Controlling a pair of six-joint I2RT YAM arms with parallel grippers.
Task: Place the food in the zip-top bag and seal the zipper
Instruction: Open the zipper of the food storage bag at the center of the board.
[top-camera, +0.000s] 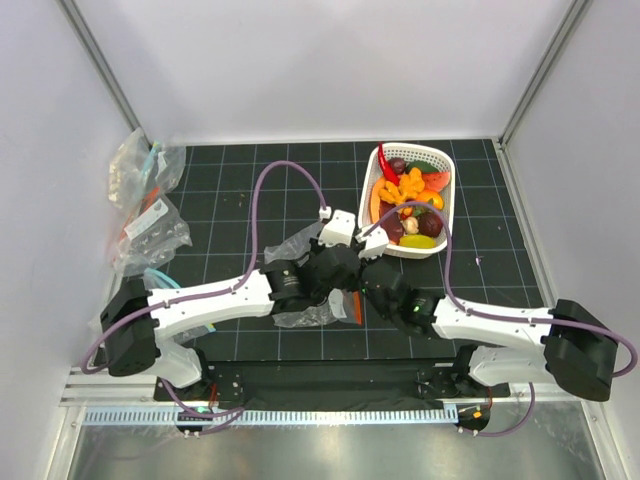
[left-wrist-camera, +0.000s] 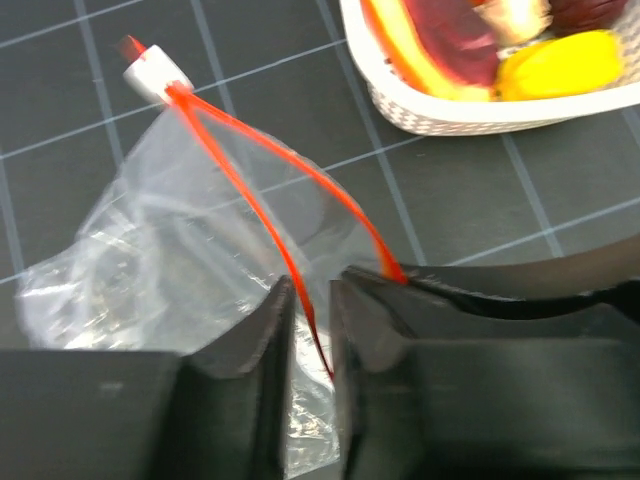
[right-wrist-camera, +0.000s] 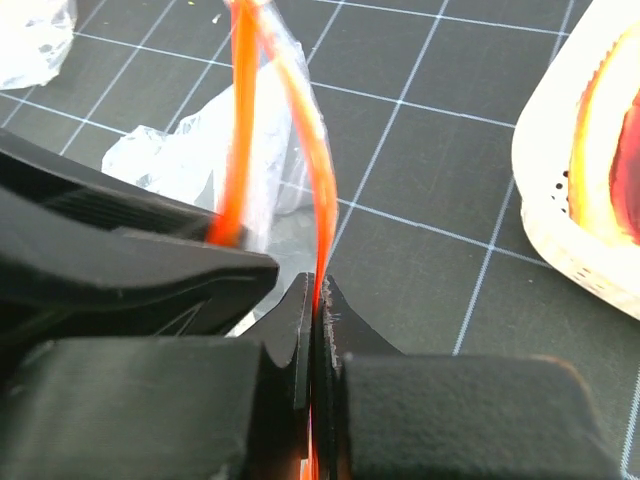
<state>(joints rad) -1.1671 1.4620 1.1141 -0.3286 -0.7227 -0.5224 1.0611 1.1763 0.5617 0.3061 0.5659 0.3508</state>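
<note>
Right pincer (right-wrist-camera: 315, 295) clenched on one lip of the red-orange zipper strip (right-wrist-camera: 326, 200); left pincer (left-wrist-camera: 312, 300) released, jaws slightly parted, the other lip running through the gap. Just beyond both, the clear thin plastic zip-top bag (left-wrist-camera: 150, 250) hangs crumpled over the black gridded worktop (left-wrist-camera: 60, 100), white slider (left-wrist-camera: 158, 72) at its far end. Farther, right of the left pincer, bright plastic toy foods (left-wrist-camera: 560, 65) fill the white lattice basket (left-wrist-camera: 450, 112).

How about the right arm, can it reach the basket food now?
Probably not yet: the right claw is shut on the zipper and must release first. Otherwise the basket sits close, food uncovered.
</note>
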